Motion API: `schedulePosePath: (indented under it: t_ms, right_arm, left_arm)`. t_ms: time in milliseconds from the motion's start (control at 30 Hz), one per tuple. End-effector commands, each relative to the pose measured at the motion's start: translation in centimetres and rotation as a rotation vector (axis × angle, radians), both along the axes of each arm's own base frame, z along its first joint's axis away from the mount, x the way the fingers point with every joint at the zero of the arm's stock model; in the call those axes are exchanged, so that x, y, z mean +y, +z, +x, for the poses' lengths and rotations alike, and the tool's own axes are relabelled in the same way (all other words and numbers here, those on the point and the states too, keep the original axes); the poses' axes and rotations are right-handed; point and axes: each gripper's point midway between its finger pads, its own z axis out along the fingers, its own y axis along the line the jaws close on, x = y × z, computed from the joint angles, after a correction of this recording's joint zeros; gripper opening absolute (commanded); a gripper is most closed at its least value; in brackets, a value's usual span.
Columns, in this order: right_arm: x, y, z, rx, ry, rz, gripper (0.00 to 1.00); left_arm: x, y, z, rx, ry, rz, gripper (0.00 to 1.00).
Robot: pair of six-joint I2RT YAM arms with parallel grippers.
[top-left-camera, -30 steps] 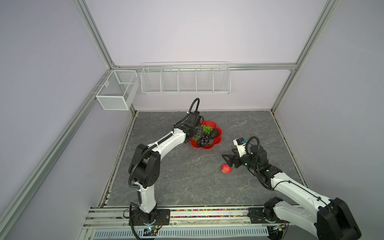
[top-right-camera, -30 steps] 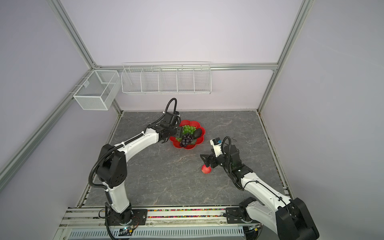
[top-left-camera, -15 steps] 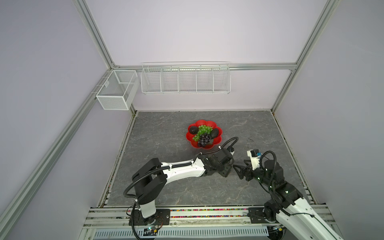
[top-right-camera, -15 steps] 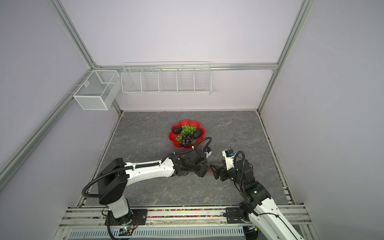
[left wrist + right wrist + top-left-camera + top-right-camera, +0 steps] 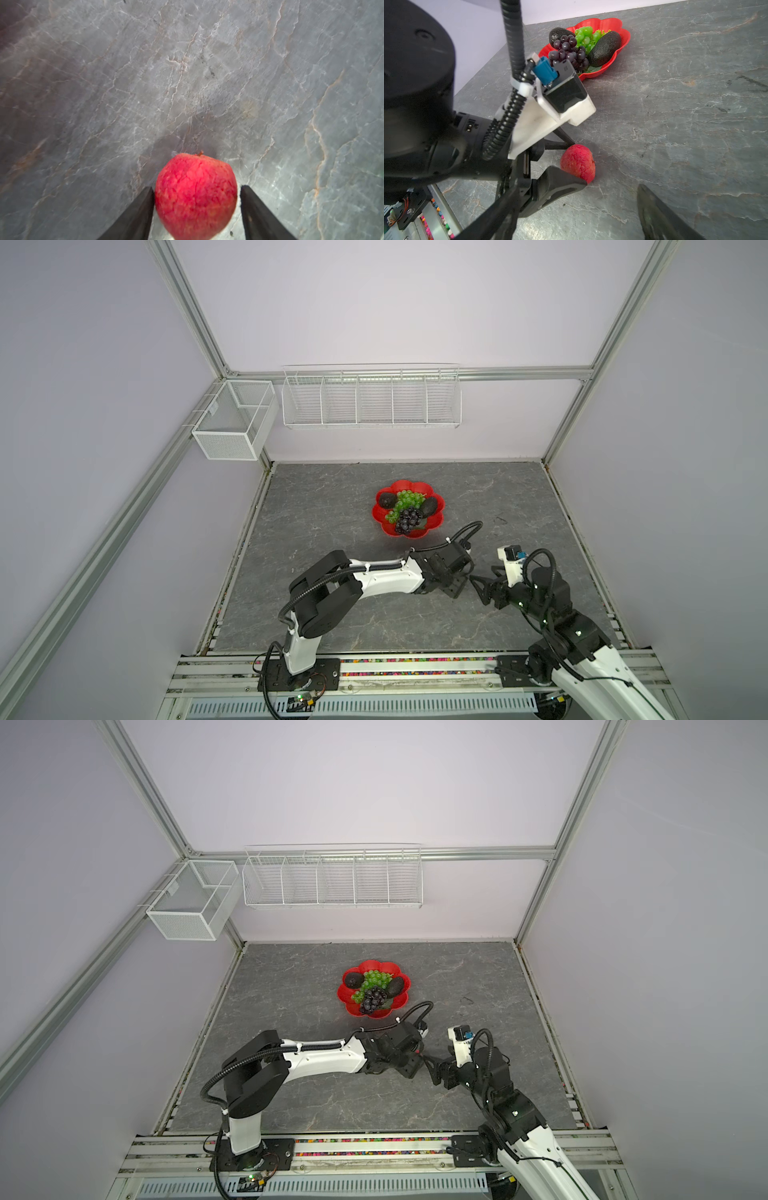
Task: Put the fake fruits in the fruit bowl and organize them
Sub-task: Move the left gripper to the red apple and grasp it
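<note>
The red fruit bowl [image 5: 437,517] [image 5: 405,986] [image 5: 625,35] sits mid-table and holds green grapes [image 5: 409,499], purple grapes [image 5: 407,520] and two avocados [image 5: 387,500] [image 5: 430,506]. The red apple [image 5: 195,207] [image 5: 578,164] lies on the table in front of the bowl. My left gripper [image 5: 457,587] [image 5: 196,187] is open and straddles the apple, one finger [image 5: 143,207] close against it and a thin gap at the other. In both top views the left gripper hides the apple. My right gripper [image 5: 478,590] [image 5: 575,203] faces it from the right, open and empty.
A long white wire basket [image 5: 372,398] hangs on the back wall, and a smaller mesh one [image 5: 232,427] on the left wall. The arms' base rail [image 5: 415,672] runs along the front edge. The two grippers nearly touch tip to tip.
The left arm swung from the bowl down to the apple at the front. The right gripper drew back from the apple toward the front right. The arms have shifted only slightly over the last half second.
</note>
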Motion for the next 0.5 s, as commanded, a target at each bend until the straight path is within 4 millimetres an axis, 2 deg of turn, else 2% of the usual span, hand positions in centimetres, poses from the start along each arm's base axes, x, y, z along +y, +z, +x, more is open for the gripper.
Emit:
schedulePosePath:
  t_ms: [0,200,467]
  right_arm:
    - [0.0,-0.7,0.1,0.012,-0.007,-0.003,0.88]
    - [-0.1,-0.6,0.1,0.009,-0.011,-0.004,0.89]
    - [-0.2,-0.7,0.2,0.009,-0.017,-0.007,0.89]
  left_arm:
    - [-1.4,0.1,0.1,0.018,-0.001,-0.037,0.65]
    - [-1.8,-0.4,0.2,0.029,0.011,-0.044,0.58]
    - [-0.9,1.5,0.9,0.015,0.048,-0.108,0.50]
